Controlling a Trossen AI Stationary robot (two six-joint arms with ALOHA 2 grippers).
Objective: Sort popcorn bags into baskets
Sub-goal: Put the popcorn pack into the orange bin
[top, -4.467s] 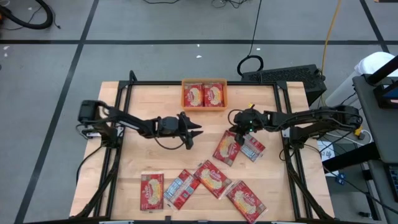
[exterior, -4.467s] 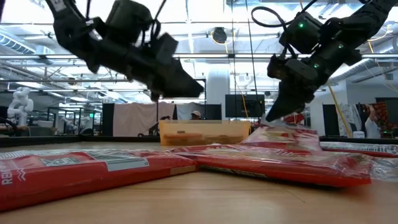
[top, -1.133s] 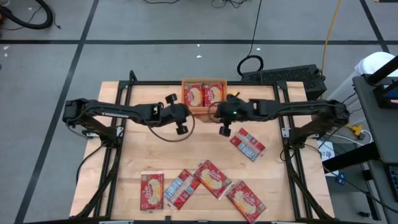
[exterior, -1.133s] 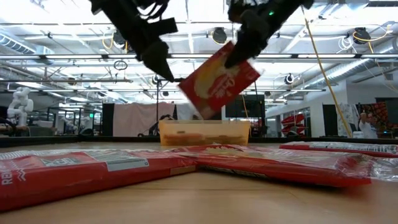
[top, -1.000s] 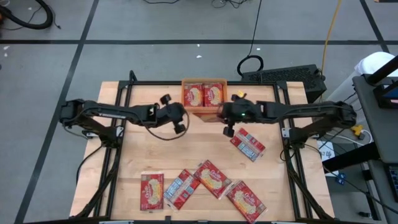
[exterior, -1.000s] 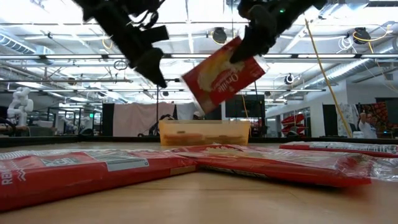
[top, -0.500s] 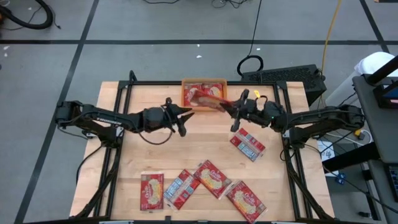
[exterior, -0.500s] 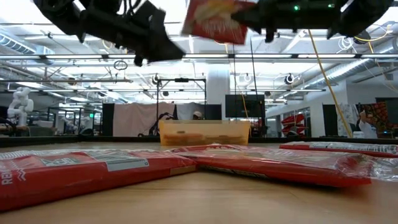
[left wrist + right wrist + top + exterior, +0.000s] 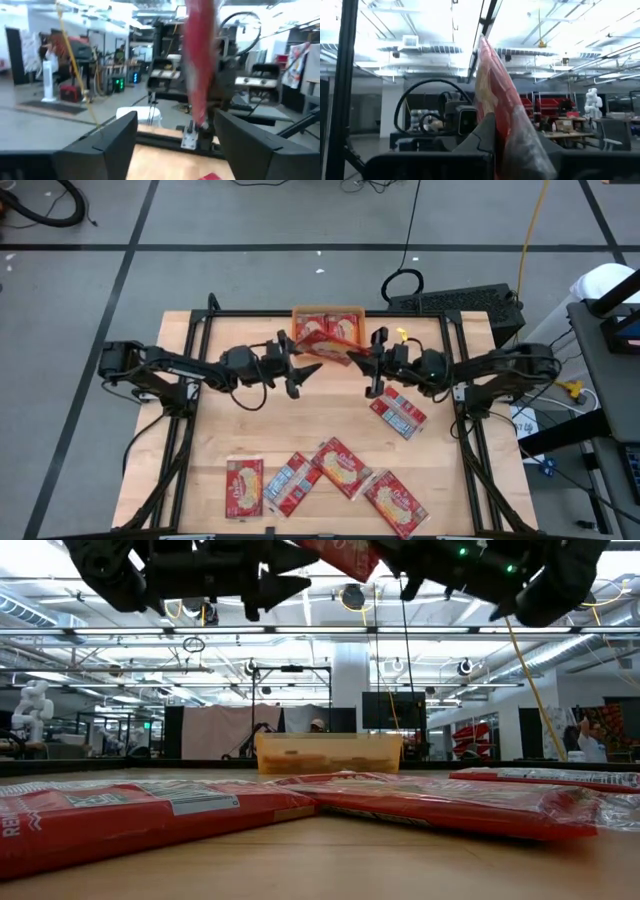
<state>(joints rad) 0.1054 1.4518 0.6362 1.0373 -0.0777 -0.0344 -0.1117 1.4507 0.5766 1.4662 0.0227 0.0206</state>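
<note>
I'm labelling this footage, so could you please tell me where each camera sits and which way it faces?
High view: overhead, looking straight down on the table; both arms show.
Low view: at tabletop height, looking level past the orange bin; both arms overhead.
Left wrist view: on the left arm, facing the right arm; the open left gripper shows.
Right wrist view: on the right arm; the right gripper is shut on a popcorn bag.
Shared: both wrist views show that bag.
</note>
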